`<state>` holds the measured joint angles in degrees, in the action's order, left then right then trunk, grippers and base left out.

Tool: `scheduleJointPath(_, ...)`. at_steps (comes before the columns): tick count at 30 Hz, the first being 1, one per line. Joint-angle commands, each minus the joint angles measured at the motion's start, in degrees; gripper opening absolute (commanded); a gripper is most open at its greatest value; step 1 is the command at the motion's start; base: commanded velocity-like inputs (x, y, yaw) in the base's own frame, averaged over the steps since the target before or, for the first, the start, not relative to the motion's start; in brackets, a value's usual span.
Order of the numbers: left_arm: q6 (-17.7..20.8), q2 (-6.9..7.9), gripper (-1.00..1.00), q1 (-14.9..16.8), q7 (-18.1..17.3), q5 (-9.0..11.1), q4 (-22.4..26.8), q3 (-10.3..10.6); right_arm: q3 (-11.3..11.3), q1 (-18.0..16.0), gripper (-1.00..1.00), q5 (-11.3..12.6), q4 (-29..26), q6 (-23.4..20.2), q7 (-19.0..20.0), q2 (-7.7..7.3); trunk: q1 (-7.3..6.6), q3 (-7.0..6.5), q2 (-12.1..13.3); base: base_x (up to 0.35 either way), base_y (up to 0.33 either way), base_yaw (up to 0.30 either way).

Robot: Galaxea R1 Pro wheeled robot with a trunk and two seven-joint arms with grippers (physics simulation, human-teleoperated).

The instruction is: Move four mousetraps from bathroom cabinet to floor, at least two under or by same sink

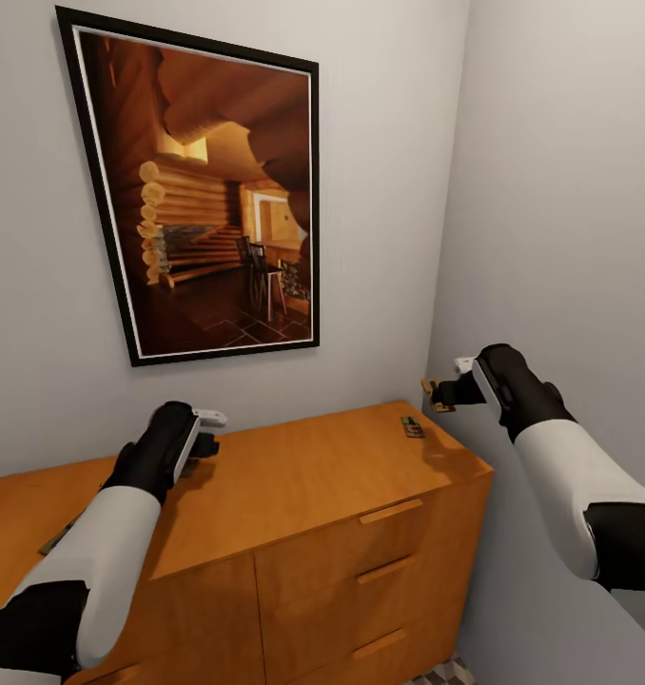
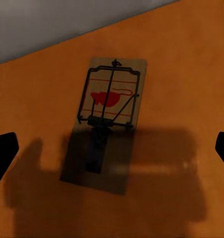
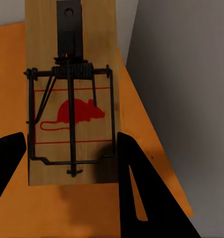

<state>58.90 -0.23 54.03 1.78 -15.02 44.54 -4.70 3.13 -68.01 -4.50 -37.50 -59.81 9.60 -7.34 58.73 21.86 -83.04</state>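
Note:
My right gripper (image 1: 448,392) hangs above the right end of the cabinet (image 1: 303,495), shut on a mousetrap (image 3: 72,99) whose wooden board sits between the dark fingers (image 3: 134,188). A second mousetrap (image 1: 413,426) lies on the cabinet top close below it. My left gripper (image 1: 206,436) hovers open over the cabinet top near the wall. A third mousetrap (image 2: 109,114) lies flat beneath it, between the widely spread fingertips. A fourth mousetrap (image 1: 56,540) peeks out beside my left forearm at the cabinet's left part.
A large framed picture (image 1: 208,190) hangs on the wall behind the cabinet. A grey side wall (image 1: 570,238) stands close on the right. A strip of patterned floor tile (image 1: 446,674) shows below the cabinet's drawers (image 1: 389,571).

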Motion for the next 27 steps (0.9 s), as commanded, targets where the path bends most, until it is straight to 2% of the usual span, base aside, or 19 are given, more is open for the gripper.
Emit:
scheduleJointPath(1,0.2,0.31,1.00,0.0,-0.1,0.1,0.4,0.3,0.3,0.0,-1.00,-0.7,0.2,-0.2,0.5,0.09,0.00,0.07,0.0,0.000,0.000,0.000)
scheduleJointPath(4,0.2,1.06,1.00,0.0,-0.4,0.0,0.5,0.7,0.3,0.0,-1.00,-0.7,0.2,-0.2,0.5,0.12,0.00,0.07,0.0,0.000,0.000,0.000)
scheduleJointPath(12,0.1,1.39,1.00,0.0,1.0,0.1,0.2,0.0,0.2,0.1,-1.00,-0.8,0.2,-0.2,0.5,0.06,0.00,0.07,0.0,0.000,0.000,0.000)
scheduleJointPath(27,0.1,1.65,1.00,0.0,1.2,0.1,-0.1,-0.1,0.2,0.1,-1.00,-0.9,-0.1,-0.2,0.6,-0.04,0.00,0.07,0.0,0.004,0.008,0.000)
